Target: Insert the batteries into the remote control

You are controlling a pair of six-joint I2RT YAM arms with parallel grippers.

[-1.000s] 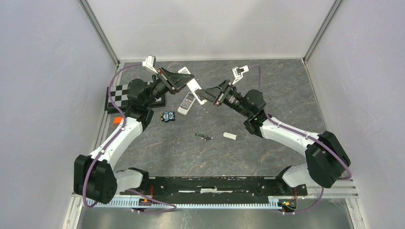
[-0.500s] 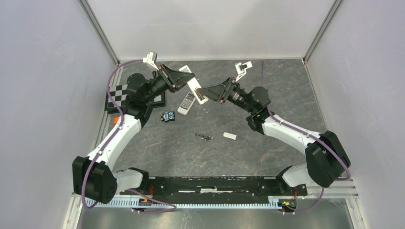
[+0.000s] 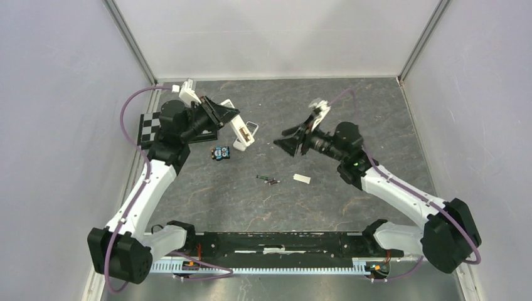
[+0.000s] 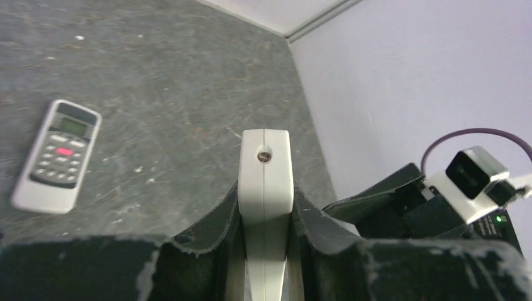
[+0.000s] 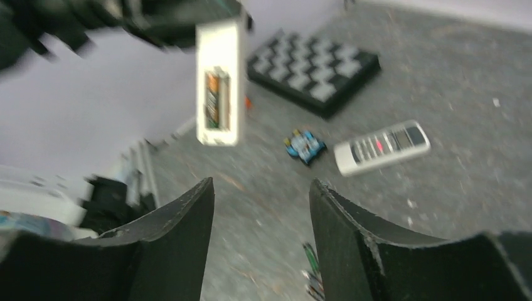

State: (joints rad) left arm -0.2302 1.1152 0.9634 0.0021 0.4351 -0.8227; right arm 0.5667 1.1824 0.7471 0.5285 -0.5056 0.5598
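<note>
White plastic sat clamped in the left fingers (image 4: 216,229): the remote (image 4: 265,169), held off the bench (image 3: 351,100) with its open bay turned toward the right fingers (image 5: 348,229), which stood well apart and empty. We judged that the seated battery (image 5: 213,99) in that bay could drop out if the remote tipped, since nothing covered it. Near the right fingers lay the loose batteries (image 3: 268,180) and, near them, a white piece (image 3: 302,179), likely the cover; slim and round, those batteries could roll away from a poor pinch. Blur kept us from counting what filled the bay. Beyond the left fingers a second remote (image 4: 56,155) lay, easily mistaken for the target.
</note>
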